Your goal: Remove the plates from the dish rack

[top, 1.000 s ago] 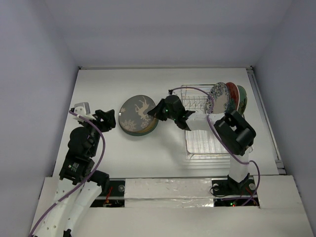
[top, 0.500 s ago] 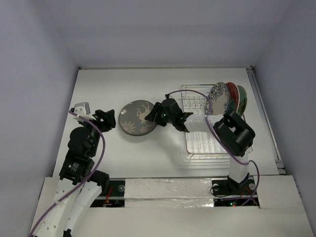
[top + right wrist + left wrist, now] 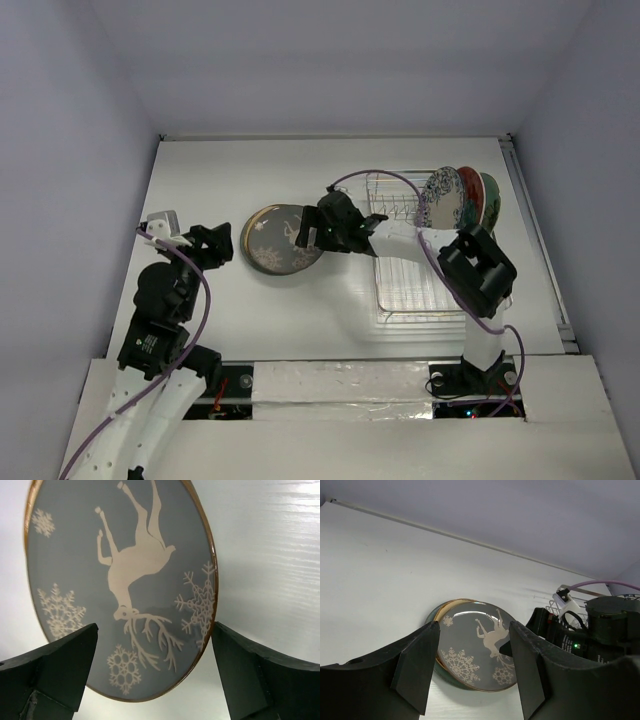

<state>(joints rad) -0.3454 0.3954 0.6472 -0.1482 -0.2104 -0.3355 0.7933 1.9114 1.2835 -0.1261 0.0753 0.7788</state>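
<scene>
A grey plate with a white reindeer and snowflakes [image 3: 278, 240] [image 3: 476, 651] [image 3: 120, 575] lies flat on top of a small stack of plates left of the dish rack [image 3: 410, 292]. My right gripper [image 3: 311, 232] [image 3: 156, 672] hovers at its right edge, open wide, with the plate's rim lying between the spread fingers and untouched by them. Three more plates [image 3: 441, 199] stand upright at the rack's far right end. Left of the stack, my left gripper [image 3: 221, 245] [image 3: 472, 677] is open and empty, pointing at the stack.
A gold-rimmed plate and a teal plate [image 3: 436, 656] show under the grey one. The right arm's purple cable [image 3: 370, 180] loops over the rack. The table's back edge meets the wall [image 3: 330, 138].
The right gripper brought the grey plate down from a tilt to lie flat on the stack, then opened and let it go. The left arm has barely shifted.
</scene>
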